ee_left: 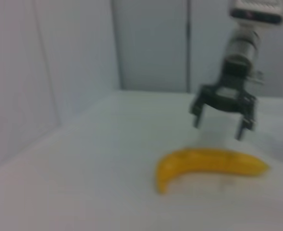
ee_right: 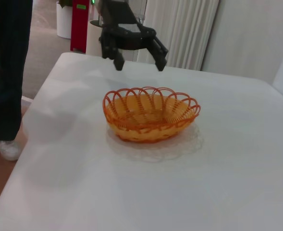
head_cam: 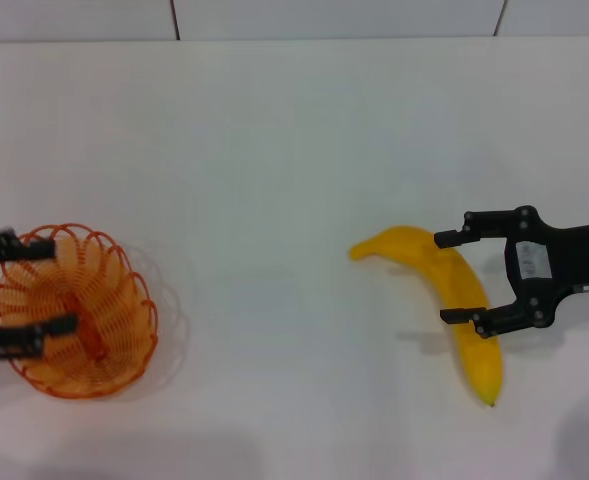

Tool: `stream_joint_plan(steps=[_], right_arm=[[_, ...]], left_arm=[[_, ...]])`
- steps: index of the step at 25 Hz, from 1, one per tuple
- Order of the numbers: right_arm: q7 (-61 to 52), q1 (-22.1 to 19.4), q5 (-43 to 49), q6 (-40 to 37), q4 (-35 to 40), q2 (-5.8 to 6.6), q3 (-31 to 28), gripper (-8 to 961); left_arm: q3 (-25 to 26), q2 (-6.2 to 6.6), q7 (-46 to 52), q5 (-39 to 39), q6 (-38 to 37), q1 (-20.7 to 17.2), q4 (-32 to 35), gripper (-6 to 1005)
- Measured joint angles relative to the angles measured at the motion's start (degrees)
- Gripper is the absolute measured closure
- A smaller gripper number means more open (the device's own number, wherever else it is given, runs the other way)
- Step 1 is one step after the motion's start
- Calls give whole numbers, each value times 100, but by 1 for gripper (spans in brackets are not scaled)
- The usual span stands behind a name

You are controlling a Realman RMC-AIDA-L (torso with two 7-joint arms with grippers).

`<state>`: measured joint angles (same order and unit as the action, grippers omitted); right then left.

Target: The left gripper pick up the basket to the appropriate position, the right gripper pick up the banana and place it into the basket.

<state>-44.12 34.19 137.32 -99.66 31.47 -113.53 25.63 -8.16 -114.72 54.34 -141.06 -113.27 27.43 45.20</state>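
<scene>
The orange wire basket (head_cam: 84,300) stands on the white table at the left; it also shows in the right wrist view (ee_right: 148,115). My left gripper (head_cam: 36,290) is open and hovers over the basket's left rim, apart from it; the right wrist view shows it (ee_right: 136,57) above the rim. The yellow banana (head_cam: 479,355) lies on the table at the right and also shows in the left wrist view (ee_left: 208,162). My right gripper (head_cam: 458,278) is open and spans the banana's middle from above; the left wrist view shows it (ee_left: 221,126) a little above the fruit.
The white table (head_cam: 294,150) runs back to a panelled wall. In the right wrist view a person's legs (ee_right: 6,72) stand beside the table's edge near the basket, with a red object (ee_right: 79,24) behind.
</scene>
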Motion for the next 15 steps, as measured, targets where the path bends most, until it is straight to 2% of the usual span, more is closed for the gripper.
stream_joint_plan(steps=[4, 6, 8, 13, 14, 15], right_arm=[[0, 0, -14, 1, 0, -2, -10, 133], [0, 0, -28, 1, 0, -3, -14, 133], [0, 1, -30, 0, 0, -3, -25, 133], [0, 36, -31, 0, 0, -2, -30, 133], [0, 50, -31, 0, -3, -3, -30, 133], [0, 57, -31, 0, -6, -6, -28, 133]], left_arm=[[639, 134, 783, 292, -2, 134, 317, 137], [836, 254, 1493, 400, 1, 271, 562, 138], [896, 420, 2241, 440, 39, 451, 725, 139], [801, 956, 4185, 252, 362, 876, 773, 141], [722, 1044, 4418, 171, 375, 931, 773, 141], [680, 1081, 4509, 132, 376, 952, 773, 142]])
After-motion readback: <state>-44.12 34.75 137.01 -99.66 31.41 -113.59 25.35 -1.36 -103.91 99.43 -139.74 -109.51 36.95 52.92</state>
